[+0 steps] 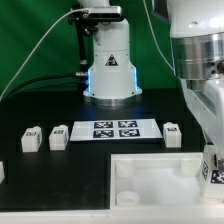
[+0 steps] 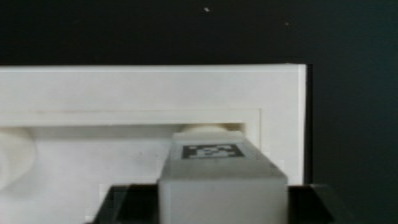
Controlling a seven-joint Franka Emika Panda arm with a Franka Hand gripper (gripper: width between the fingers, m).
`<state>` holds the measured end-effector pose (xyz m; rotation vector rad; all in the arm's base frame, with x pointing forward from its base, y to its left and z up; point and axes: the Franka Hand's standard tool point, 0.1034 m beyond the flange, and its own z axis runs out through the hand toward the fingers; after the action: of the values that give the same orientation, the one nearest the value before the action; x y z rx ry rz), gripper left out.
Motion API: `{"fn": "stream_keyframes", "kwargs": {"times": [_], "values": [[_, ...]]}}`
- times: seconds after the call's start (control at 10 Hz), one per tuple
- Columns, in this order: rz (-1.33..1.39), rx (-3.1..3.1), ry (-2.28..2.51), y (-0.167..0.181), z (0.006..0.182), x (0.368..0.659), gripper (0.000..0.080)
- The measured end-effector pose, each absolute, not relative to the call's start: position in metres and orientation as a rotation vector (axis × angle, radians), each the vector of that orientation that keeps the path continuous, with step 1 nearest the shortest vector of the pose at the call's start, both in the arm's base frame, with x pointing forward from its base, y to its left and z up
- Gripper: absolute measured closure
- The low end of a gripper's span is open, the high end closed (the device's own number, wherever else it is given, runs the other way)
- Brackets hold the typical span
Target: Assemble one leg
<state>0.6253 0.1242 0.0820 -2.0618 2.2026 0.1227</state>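
One leg [image 2: 217, 168] is clamped in our jaws at the white square part's [image 2: 107, 100] corner. We see four loose legs [image 1: 30, 138] [image 1: 58, 136] [image 1: 173, 133] on the counter [image 1: 40, 105].

This was a robotics lab bench: a black tabletop [image 1: 48, 108], a green backdrop [image 1: 22, 28] behind it, the arm's white base [image 1: 108, 66] (ringed with blue light), and a marker board [image 1: 116, 130] of printed tags fixed flat.
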Motion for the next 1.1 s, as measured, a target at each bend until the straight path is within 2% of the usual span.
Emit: {"fn": "stream_keyframes", "kwargs": {"times": [0.3,0.4,0.5,0.6,0.9,1.1], "values": [[0.112,-2.120,2.143,0.1248,0.0811,0.6254,0.0502],[0.115,-2.355,1.907,0.1244,0.0810,0.6253,0.0301],[0.094,-2.500,1.707,0.1249,0.0822,0.6285,0.0301],[0.083,-2.569,1.594,0.1259,0.0824,0.6286,0.0180],[0.050,-2.806,1.137,0.1230,0.0819,0.6287,0.0154],[-0.007,-3.035,0.493,0.1173,0.0841,0.6314,0.0151]]}}
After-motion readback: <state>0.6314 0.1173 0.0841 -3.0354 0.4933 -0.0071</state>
